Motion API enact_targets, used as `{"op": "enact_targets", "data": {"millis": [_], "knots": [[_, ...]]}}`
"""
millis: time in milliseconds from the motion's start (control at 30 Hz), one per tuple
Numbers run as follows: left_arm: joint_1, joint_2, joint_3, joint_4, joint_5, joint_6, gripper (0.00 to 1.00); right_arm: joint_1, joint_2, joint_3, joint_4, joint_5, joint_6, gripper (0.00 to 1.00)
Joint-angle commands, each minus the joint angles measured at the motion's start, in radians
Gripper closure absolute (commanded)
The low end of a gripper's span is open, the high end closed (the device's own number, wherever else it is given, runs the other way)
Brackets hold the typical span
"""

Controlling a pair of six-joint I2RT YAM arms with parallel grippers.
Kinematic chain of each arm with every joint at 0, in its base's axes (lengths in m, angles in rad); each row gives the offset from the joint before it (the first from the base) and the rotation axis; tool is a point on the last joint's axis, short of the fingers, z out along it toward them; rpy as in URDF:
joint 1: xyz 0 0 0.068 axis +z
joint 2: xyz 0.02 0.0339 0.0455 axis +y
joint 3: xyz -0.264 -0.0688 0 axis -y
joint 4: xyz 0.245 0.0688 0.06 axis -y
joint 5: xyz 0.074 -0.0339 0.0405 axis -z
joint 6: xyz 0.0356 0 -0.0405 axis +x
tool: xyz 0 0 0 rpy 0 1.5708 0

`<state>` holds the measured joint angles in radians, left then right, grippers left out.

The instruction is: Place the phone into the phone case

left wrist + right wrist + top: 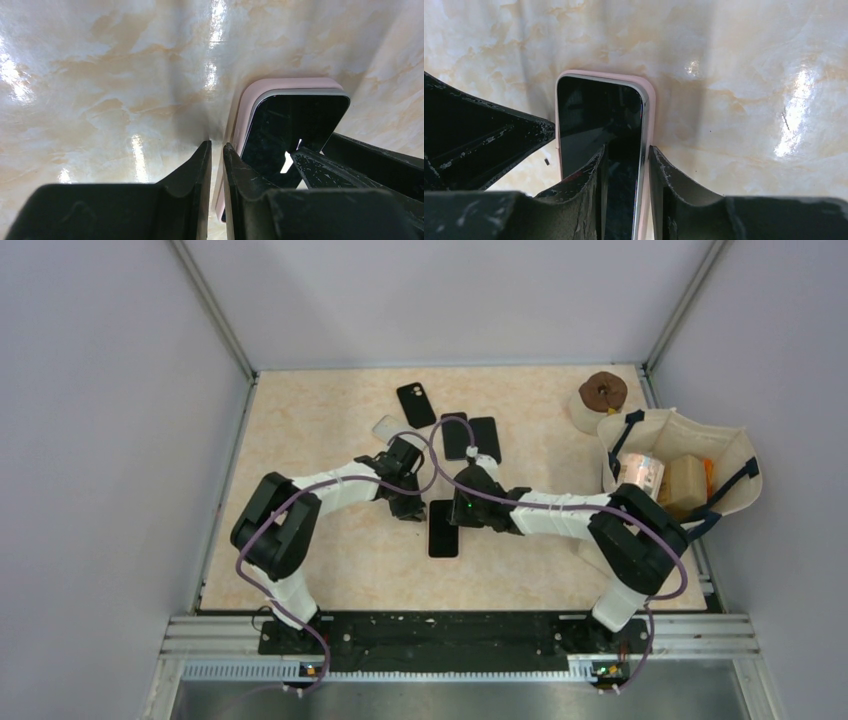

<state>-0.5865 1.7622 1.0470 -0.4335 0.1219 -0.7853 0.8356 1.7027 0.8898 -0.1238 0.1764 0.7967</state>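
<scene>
A black-screened phone (443, 535) lies flat on the table inside a pink phone case (248, 107), whose rim shows round its top corners. In the left wrist view, my left gripper (216, 144) stands against the case's left side. Its jaws are almost together with table and the case's pink edge showing in the slit. My right gripper (627, 149) straddles the right edge: one finger rests on the phone (594, 115) screen, the other stands outside the pink case (650, 117) wall. Both grippers, left (408, 505) and right (465, 510), meet at the phone's far end.
Several dark cases or phones (416, 404) (470, 437) and a pale one (388, 428) lie behind the arms. A brown tape roll (603, 392) and a cloth bag (725, 455) holding small items stand at the back right. Walls close in the table on three sides.
</scene>
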Motion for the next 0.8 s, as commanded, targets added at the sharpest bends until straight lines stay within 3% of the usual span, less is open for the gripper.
{"op": "enact_targets", "data": {"millis": [0,100,233,300,567,767], "knots": [[0.003,0.01,0.031,0.019,-0.016,0.008,0.8,0.032,0.107,-0.18,-0.136,-0.016,0.03,0.75],[0.004,-0.007,0.026,0.019,-0.015,0.008,0.8,0.031,0.073,-0.237,-0.093,-0.046,0.048,0.73],[0.007,-0.048,-0.001,0.037,0.015,0.005,0.77,0.032,-0.027,-0.301,-0.034,-0.112,0.073,0.56],[0.006,-0.067,-0.021,0.052,0.043,-0.003,0.76,0.031,-0.078,-0.307,-0.039,-0.123,0.079,0.53],[-0.001,-0.153,-0.13,0.103,0.1,-0.045,0.75,0.032,-0.197,-0.334,-0.098,-0.157,0.107,0.57],[-0.019,-0.157,-0.151,0.109,0.091,-0.053,0.74,0.067,-0.155,-0.305,-0.156,-0.121,0.102,0.59]]}}
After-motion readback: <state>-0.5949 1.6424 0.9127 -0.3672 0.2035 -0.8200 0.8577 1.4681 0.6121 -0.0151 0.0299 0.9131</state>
